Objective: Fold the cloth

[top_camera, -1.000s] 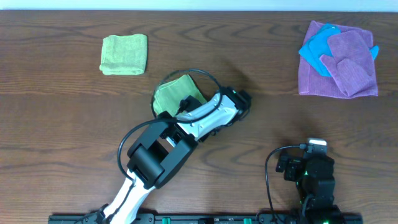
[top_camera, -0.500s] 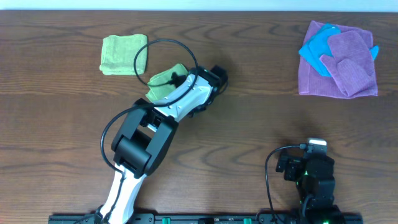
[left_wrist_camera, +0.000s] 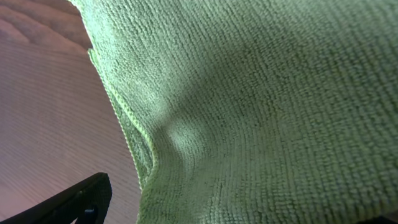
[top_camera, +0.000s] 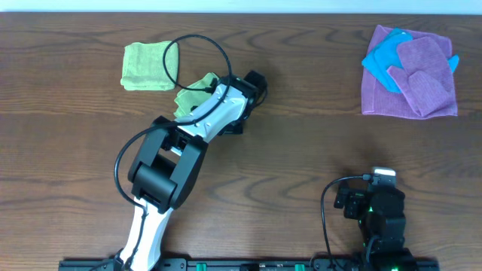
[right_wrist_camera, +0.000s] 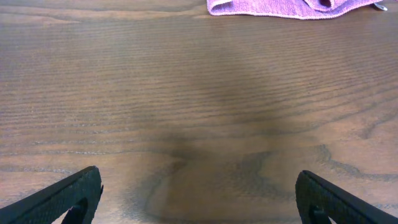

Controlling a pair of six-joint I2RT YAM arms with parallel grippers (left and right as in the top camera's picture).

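Note:
My left gripper [top_camera: 213,92] is shut on a green cloth [top_camera: 193,93] and holds it in a bunch over the table, just right of a folded green cloth [top_camera: 149,66] at the back left. In the left wrist view the held green cloth [left_wrist_camera: 261,106] fills nearly the whole frame. Only one dark fingertip [left_wrist_camera: 74,202] shows there, at the lower left. My right gripper [right_wrist_camera: 199,205] is open and empty over bare wood. In the overhead view it [top_camera: 374,197] sits near the front edge at the right.
A pile of purple cloths [top_camera: 414,75] with a blue cloth [top_camera: 385,54] on it lies at the back right. Its purple edge shows at the top of the right wrist view [right_wrist_camera: 280,7]. The left arm's black cable loops above the held cloth.
My left gripper has carried the green cloth up and to the left, from mid-table to just beside the folded green cloth. The right arm has not moved.

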